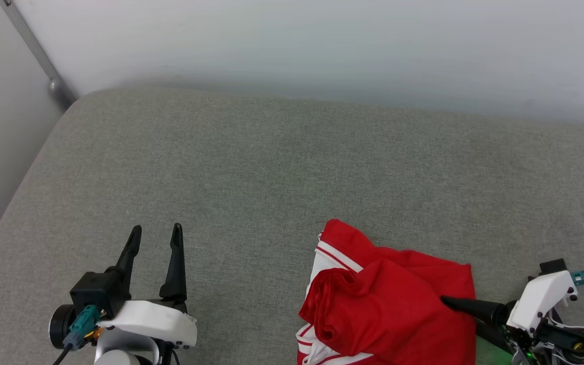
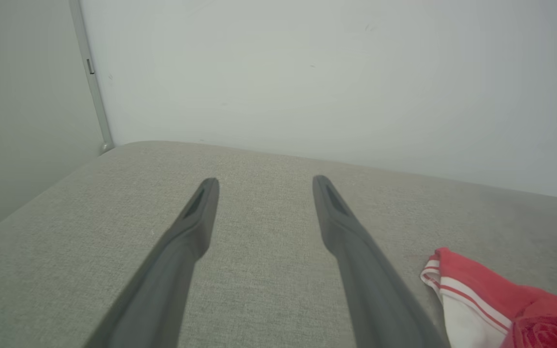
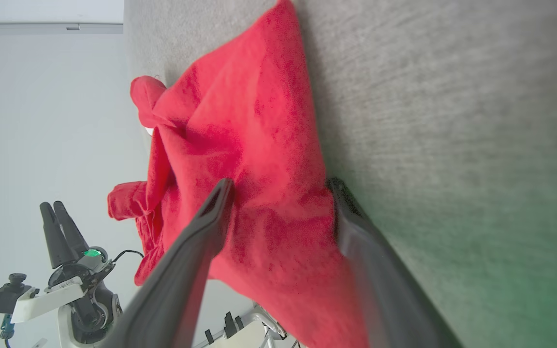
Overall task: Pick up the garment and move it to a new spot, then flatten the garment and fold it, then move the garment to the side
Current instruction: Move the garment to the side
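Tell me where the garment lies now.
In the head view the garment lies crumpled on the grey cushion at lower right of centre, its right edge between the fingers of the open right gripper; the left gripper stands apart to its left.

Bright, soft, even light; green glow on the cushion (image 3: pixel 525 270) right of the right claw (image 3: pixel 280 186); its fingers (image 3: pixel 177 290) blur near the lens

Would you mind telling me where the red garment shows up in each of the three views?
Head view: the garment lies crumpled at the bottom, right of centre.
Left wrist view: the garment pokes in at the lower right corner.
Right wrist view: the garment runs down the middle, top to bottom.
Shared landmark: the grey cushion beneath it in all three.
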Motion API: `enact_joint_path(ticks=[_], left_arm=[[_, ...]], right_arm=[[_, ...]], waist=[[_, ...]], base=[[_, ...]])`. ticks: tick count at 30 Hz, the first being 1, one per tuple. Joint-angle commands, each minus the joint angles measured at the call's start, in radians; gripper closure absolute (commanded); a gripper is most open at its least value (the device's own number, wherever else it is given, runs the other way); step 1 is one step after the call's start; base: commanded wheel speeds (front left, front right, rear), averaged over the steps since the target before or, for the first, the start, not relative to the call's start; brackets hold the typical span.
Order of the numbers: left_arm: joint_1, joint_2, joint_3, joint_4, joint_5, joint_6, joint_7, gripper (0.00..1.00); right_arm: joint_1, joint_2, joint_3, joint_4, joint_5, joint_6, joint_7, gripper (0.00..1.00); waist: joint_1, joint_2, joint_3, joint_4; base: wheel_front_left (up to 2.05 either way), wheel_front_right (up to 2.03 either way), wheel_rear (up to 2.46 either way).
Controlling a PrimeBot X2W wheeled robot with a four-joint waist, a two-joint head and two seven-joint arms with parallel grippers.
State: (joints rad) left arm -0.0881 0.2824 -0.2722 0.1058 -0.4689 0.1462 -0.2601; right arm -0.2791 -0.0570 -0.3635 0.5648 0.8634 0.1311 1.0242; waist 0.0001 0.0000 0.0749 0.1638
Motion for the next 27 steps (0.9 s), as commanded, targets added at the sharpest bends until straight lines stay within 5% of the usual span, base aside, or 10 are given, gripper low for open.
enact_joint_path(ticks=[1, 2, 3, 4, 5, 10, 16, 27], left_arm=[[-0.008, -0.002, 0.004, 0.004, 0.008, -0.003, -0.007, 0.0], [-0.009, -0.005, 0.005, 0.008, 0.01, -0.005, -0.007, 0.0], [-0.009, -0.007, 0.004, 0.012, 0.011, -0.007, -0.007, 0.0], [-0.01, -0.009, 0.004, 0.016, 0.014, -0.01, -0.007, 0.0], [-0.01, -0.011, 0.003, 0.022, 0.017, -0.012, -0.007, 0.0], [0.004, -0.014, 0.0, 0.04, 0.03, -0.019, -0.007, 0.0], [0.029, -0.015, 0.0, 0.047, 0.045, -0.018, -0.006, 0.0], [0.041, -0.043, 0.024, -0.018, 0.072, -0.039, -0.005, 0.0]], right_arm=[[0.001, 0.01, 0.011, 0.019, 0.008, -0.001, 0.0, 0.0], [-0.004, 0.01, 0.023, 0.035, 0.017, -0.001, 0.0, 0.0], [-0.009, 0.011, 0.039, 0.049, 0.027, -0.001, -0.002, 0.18], [-0.012, 0.011, 0.053, 0.06, 0.036, -0.001, -0.009, 0.77], [-0.013, 0.011, 0.067, 0.066, 0.044, -0.001, -0.012, 1.0], [-0.012, -0.011, 0.133, 0.039, 0.026, 0.0, -0.063, 1.0], [-0.009, -0.097, 0.296, -0.028, -0.134, -0.001, -0.173, 1.0], [-0.072, -0.252, 0.478, -0.048, -0.419, -0.001, -0.346, 1.0]], waist=[[-0.0001, 0.0, 0.005, 0.004], [-0.0001, 0.0, 0.005, 0.004], [-0.0001, 0.0, 0.005, 0.004], [-0.0001, 0.0, 0.002, 0.005], [-0.0001, 0.0, -0.002, 0.004], [-0.0001, 0.0, -0.036, -0.012], [-0.0001, 0.0, -0.075, -0.078], [-0.0001, 0.0, -0.062, -0.311]], base=[[0.0, 0.0, 0.0], [0.0, 0.0, 0.0], [0.0, 0.0, 0.0], [0.0, 0.0, 0.0], [0.0, 0.0, 0.0], [0.0, 0.0, 0.0], [0.0, 0.0, 0.0], [0.0, 0.0, 0.0]])
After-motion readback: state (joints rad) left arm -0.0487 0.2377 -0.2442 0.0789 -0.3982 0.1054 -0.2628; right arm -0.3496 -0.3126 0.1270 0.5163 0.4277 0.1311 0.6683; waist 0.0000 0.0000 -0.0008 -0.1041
